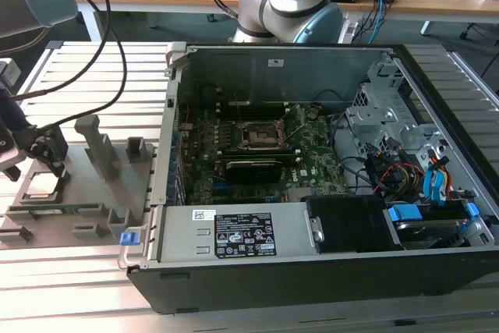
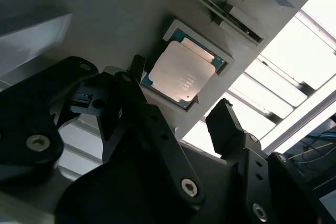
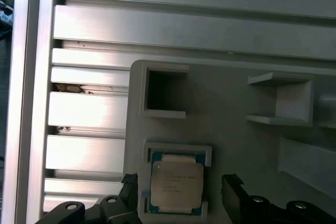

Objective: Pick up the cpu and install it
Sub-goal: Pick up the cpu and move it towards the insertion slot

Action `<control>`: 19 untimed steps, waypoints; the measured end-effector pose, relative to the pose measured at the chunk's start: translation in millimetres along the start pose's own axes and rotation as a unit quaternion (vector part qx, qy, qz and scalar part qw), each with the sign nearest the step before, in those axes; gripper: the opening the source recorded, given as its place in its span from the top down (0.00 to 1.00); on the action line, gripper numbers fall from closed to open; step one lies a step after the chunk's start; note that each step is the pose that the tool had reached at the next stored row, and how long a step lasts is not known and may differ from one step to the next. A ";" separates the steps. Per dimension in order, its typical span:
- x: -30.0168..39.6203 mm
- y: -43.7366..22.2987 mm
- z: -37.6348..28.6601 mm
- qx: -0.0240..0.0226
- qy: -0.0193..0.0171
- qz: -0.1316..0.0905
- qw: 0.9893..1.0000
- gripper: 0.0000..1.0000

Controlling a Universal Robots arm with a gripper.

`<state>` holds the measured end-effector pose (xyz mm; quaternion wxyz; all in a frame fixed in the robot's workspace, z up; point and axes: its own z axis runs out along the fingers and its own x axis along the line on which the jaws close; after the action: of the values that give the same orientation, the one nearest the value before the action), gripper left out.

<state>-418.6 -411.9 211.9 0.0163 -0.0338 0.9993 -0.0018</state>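
- One slatted aluminium table (image 1: 70, 302) is spread under everything in the exterior view.
- An open black computer case (image 1: 327, 278) is laid on it towards the exterior view's right, its motherboard (image 1: 312, 165) exposed, with a dark square socket frame (image 1: 260, 136) near the board's middle.
- A grey fixture tray (image 1: 86, 185) is placed beside the case, on the exterior view's left, with upright holders and recesses moulded into it.
- The gripper (image 2: 180, 88) is held over the tray with its jaws spread wide; one black finger (image 2: 223, 121) is seen on each side of the cpu (image 2: 181, 72), and neither is seen touching it.
- The cpu is seated flat in a shallow square recess of the tray, silvery top upward, between the fingers and well apart from the socket frame.
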 end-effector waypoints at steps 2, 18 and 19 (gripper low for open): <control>0.0 0.0 1.7 0.000 0.000 0.000 1.000 0.26; -1.8 -4.5 23.1 0.004 0.000 0.000 1.000 0.34; -1.8 -4.5 23.1 0.004 0.000 0.000 1.000 0.41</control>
<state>-415.7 -416.4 188.9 0.0161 -0.0338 0.9993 -0.0062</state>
